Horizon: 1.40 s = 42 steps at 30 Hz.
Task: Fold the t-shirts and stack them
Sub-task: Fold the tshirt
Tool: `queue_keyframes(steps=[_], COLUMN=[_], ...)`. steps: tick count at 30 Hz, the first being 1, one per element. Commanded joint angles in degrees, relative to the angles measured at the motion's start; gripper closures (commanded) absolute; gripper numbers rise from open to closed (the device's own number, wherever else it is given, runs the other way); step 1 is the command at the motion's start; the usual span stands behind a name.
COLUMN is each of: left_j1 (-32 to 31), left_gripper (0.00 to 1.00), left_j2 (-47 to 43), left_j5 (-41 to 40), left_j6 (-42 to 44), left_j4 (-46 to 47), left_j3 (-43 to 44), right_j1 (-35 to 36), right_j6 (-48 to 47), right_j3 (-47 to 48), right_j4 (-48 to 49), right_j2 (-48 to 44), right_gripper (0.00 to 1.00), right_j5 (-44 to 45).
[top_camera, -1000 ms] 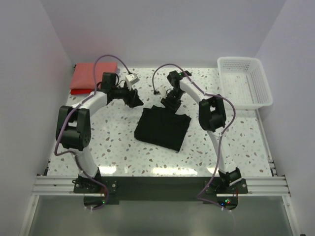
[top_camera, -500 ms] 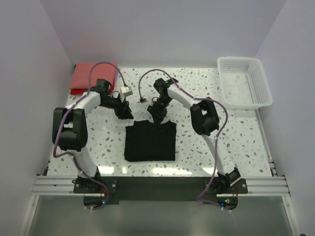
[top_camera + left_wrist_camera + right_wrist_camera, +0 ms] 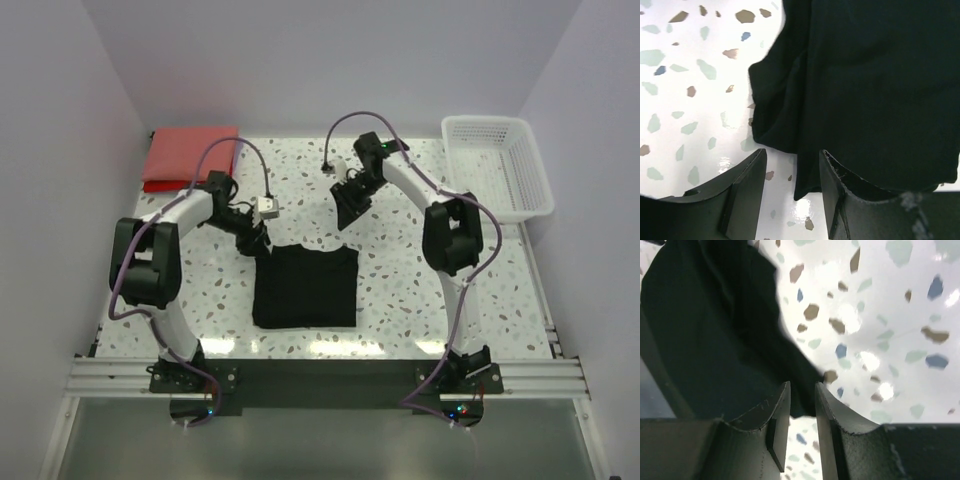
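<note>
A black t-shirt lies folded flat as a rectangle at the table's middle front. My left gripper is low at its back left corner. In the left wrist view the jaws stand open, with a loose corner of the black cloth lying on the table between them. My right gripper is raised behind the shirt's back right corner, apart from it. Its jaws are narrowly open and empty, with the black shirt below and beyond. A folded coral-red stack lies at the back left.
A white lattice basket stands at the back right corner. The speckled tabletop lies between the shirt and the basket. White walls close in the left, back and right sides. The arm bases and a metal rail run along the front edge.
The right gripper alone dragged the black shirt forward and squared it. The right gripper has since let go and lifted away to the back right. The left is now at the shirt's corner.
</note>
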Motion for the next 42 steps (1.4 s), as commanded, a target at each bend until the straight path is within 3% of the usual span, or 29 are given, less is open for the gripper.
queue_keyframes(steps=[1,6,15,18,26,34,42], left_j1=[-0.9,-2.7,-5.3,-6.0,-7.8,-11.3,-12.2], left_gripper=[0.5,0.5,0.5,0.6,1.0,1.0,1.0], left_j2=[-0.4,0.8,2.6,2.7,-2.4,-15.3,-21.1], left_j5=[0.3,0.0,-0.8,-0.4,-0.8,-2.5,-1.6], left_j6=[7.5,9.3,6.9,7.5,11.5,19.9,27.8], left_j4=[-3.8,-5.1,-1.8,-2.6,-2.6,2.5,7.3], left_j3=[-0.8,-0.6,0.3,0.8,-0.7,-6.4,-9.8], right_j1=[-0.8,-2.3,-3.4,-3.3,-3.3,-3.2,-3.3], right_j6=[2.8,5.6,7.4,7.3,8.7,7.3,5.1], right_j3=[-4.5,-13.1,-15.3,-15.8,-16.5,-17.0,-16.8], right_j4=[-2.7,-0.2,0.1,0.4,3.4,4.5,4.6], right_j2=[-5.0,-7.4,-6.0,-4.7,-1.2,0.7,2.2], right_gripper=[0.7,0.71,0.72,0.72,0.74,0.75,0.75], right_j5=[-4.2,-6.3,-8.0,-7.9,-5.9,-5.3,-4.6])
